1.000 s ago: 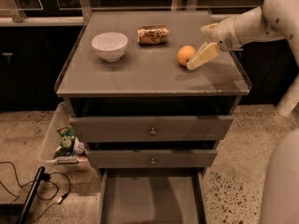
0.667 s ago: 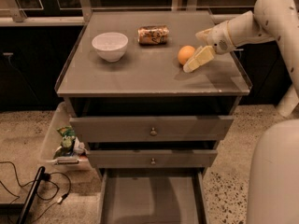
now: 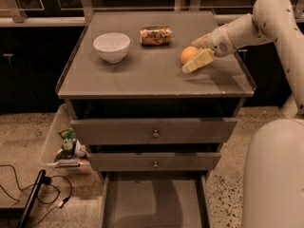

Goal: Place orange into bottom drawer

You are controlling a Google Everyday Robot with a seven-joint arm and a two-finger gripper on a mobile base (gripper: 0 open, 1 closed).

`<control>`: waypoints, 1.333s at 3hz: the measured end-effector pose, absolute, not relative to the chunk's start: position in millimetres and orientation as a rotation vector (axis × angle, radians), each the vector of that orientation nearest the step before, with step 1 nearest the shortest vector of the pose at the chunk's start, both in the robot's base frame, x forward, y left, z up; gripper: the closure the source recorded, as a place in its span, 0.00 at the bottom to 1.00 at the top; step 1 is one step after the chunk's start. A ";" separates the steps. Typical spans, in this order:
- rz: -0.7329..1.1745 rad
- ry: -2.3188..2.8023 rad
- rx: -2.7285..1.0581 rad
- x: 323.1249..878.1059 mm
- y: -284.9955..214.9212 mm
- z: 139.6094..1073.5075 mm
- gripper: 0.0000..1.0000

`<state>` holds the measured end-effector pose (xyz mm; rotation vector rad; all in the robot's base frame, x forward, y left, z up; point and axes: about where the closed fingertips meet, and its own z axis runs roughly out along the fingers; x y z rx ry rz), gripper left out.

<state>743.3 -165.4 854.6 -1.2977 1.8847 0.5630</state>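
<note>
Camera view, looking down on the grey cabinet: the orange (image 3: 187, 54) sits on the worktop (image 3: 142, 82) toward the right-hand edge, well apart from the white bowl (image 3: 111, 46) and near the drink can (image 3: 155, 35) lying on its side. The arm reaches in from the right, and its pincer (image 3: 192, 55) is spread open around the fruit, one finger in front and one behind. It looks lined up to close on the orange, which rests on the surface and isn't lifted. Below, the bottom drawer (image 3: 153, 204) is pulled out, presumably to receive it, while both upper drawers (image 3: 154, 129) are shut.
</note>
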 end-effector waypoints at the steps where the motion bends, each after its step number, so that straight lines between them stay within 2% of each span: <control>1: 0.563 1.885 -1.298 743.3 -165.4 854.6 0.42; 3: 0.563 1.885 -1.298 743.4 -165.3 854.5 0.88; 4: 0.563 1.885 -1.298 743.3 -165.3 854.5 1.00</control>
